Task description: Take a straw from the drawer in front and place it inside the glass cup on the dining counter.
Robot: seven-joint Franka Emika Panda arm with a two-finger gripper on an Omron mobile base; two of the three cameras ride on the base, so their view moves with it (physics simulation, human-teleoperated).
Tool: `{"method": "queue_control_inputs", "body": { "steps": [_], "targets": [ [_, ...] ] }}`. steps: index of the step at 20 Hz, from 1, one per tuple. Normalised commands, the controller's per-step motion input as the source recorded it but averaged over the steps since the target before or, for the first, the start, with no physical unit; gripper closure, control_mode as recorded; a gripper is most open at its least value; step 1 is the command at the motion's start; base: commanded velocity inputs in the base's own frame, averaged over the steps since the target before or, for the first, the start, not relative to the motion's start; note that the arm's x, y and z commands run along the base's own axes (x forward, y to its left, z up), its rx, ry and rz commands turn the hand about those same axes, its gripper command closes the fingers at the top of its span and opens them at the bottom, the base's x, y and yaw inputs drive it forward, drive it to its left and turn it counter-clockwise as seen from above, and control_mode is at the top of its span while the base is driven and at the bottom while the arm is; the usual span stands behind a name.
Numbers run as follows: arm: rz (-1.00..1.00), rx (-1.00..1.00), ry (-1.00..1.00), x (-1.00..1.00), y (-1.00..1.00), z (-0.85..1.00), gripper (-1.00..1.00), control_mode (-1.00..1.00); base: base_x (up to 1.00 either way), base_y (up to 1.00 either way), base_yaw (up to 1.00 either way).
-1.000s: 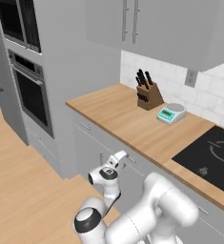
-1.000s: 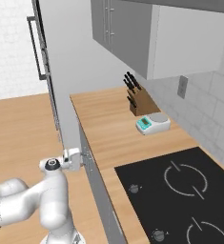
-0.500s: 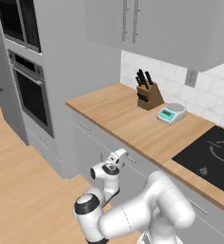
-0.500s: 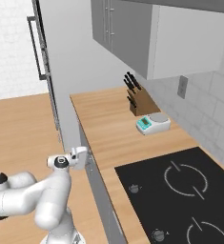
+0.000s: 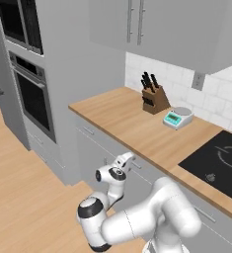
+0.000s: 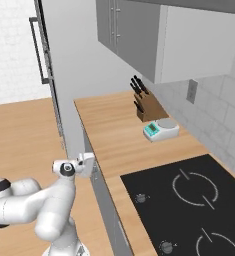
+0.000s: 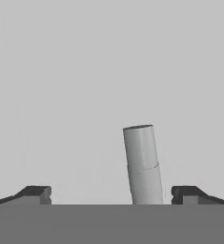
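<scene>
In the hand view, the two fingers (image 7: 36,193) stand at their widest, one tip at each lower corner, with nothing between them in contact. The silver bar handle (image 7: 143,164) of the drawer (image 7: 108,71) rises between the tips. It sits nearer the right tip than the left and leans slightly, its top toward the left of the view. Its long axis runs from bottom to top of that view, crosswise to the line joining the tips. A closing stroke would therefore bear on the bar's sides. Judgement: the hand needs a small shift toward the bar to centre it before closing.

The handle is a plain round bar, pale silver-grey, with one faint seam about halfway up. The drawer front behind it is flat and uniform light grey.

In the left base view, the gripper (image 5: 126,159) is pressed close to the grey fronts under the wooden bench (image 5: 137,123). In the right base view, the gripper (image 6: 90,164) sits against the same fronts just below the bench edge.

The drawer appears shut, so its contents are hidden and the straw cannot be located.
</scene>
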Motion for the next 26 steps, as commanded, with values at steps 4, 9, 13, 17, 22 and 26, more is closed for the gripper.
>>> {"method": "queue_control_inputs", "body": {
  "steps": [4, 9, 13, 17, 22, 26],
  "targets": [
    [0.00, 0.00, -0.05, -0.03, -0.39, 0.00, -1.00, -1.00, 0.00, 0.00, 0.00],
    [0.00, 0.00, -0.01, 0.00, -0.22, -0.05, 1.00, -1.00, 0.00, 0.00, 0.00],
    [0.00, 0.00, 0.00, -0.07, 0.00, -0.02, 1.00, -1.00, 0.00, 0.00, 0.00],
    [0.00, 0.00, -0.01, -0.34, 0.17, 0.00, 1.00, -1.00, 0.00, 0.00, 0.00],
    [0.04, 0.00, 0.00, -0.60, 0.74, 0.00, 1.00, -1.00, 0.00, 0.00, 0.00],
    [0.07, 0.00, 0.02, -0.57, 1.00, 0.00, 1.00, -1.00, 0.00, 0.00, 0.00]
  ]
}}
